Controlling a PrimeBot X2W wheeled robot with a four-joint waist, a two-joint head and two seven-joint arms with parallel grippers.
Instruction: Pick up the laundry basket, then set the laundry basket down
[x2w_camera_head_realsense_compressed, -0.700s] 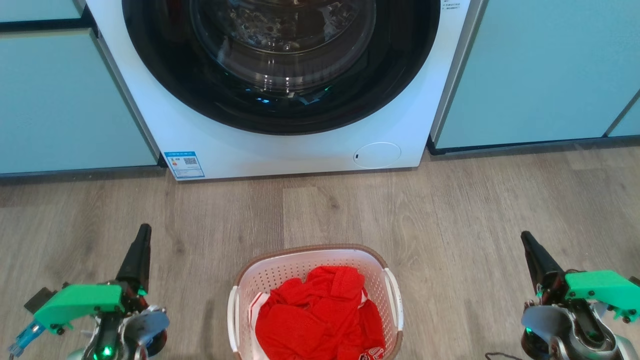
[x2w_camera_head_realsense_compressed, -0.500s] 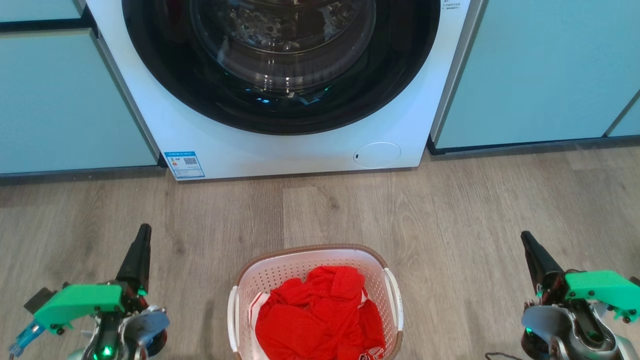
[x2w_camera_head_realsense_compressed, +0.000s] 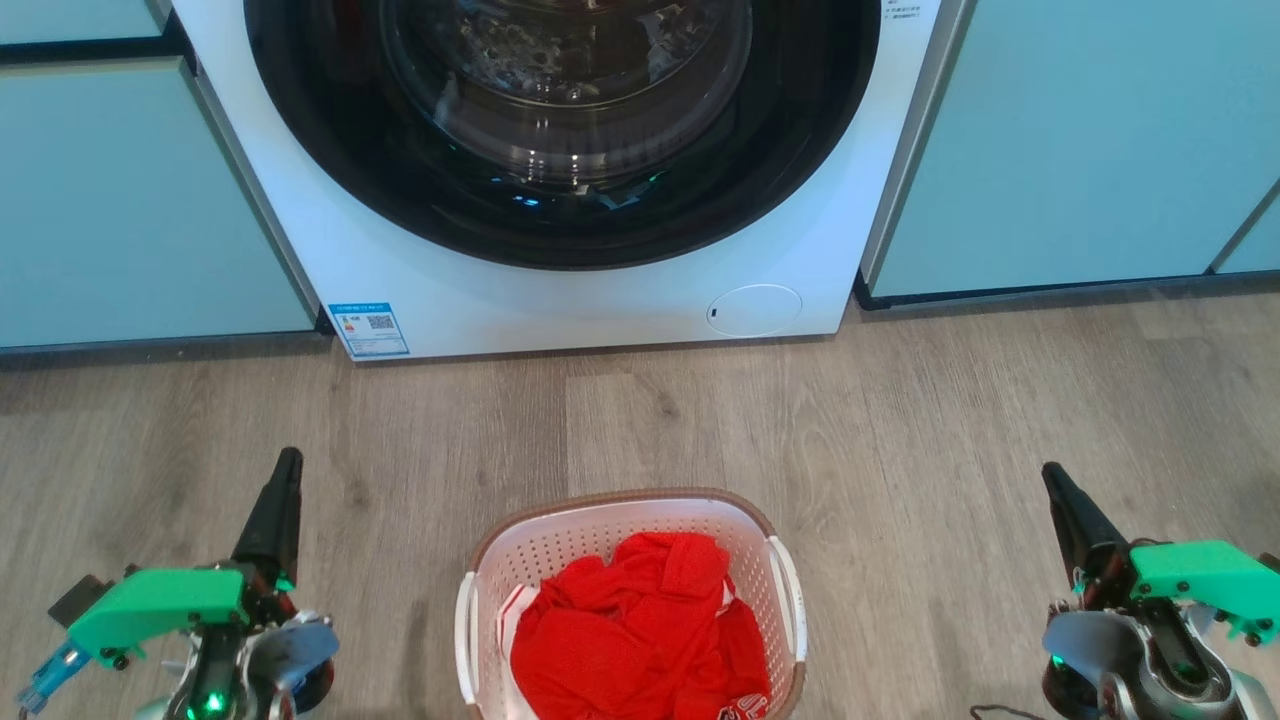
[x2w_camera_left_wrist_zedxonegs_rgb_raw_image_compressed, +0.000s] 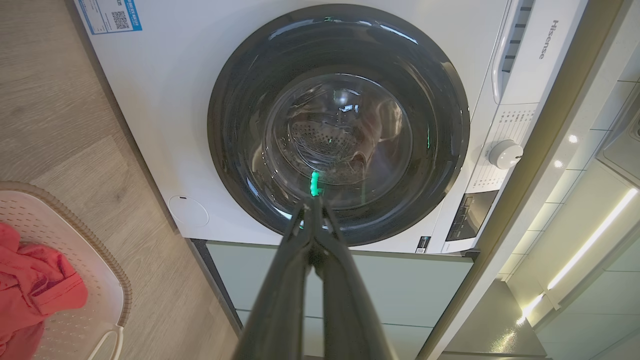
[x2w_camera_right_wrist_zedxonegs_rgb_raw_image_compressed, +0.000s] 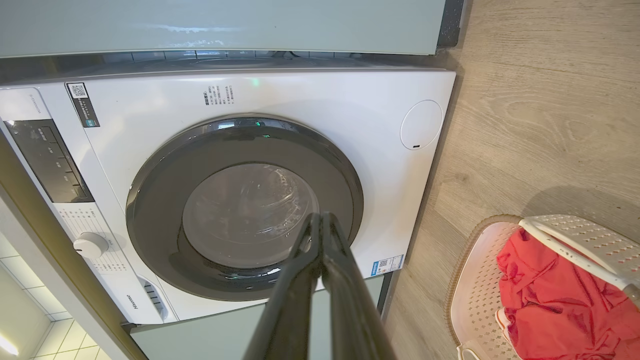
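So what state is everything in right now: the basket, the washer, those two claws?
laundry basket: upright on the floor, untouched, not lifted.
red clothes: crumpled inside the basket.
washer door: closed.
left gripper: shut, empty, apart from the basket on its left.
right gripper: shut, empty, apart on its right.

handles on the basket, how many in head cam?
2. The left handle and the right handle sit on opposite sides of the laundry basket. Its near end is cut off at the frame edge, so more could be hidden.
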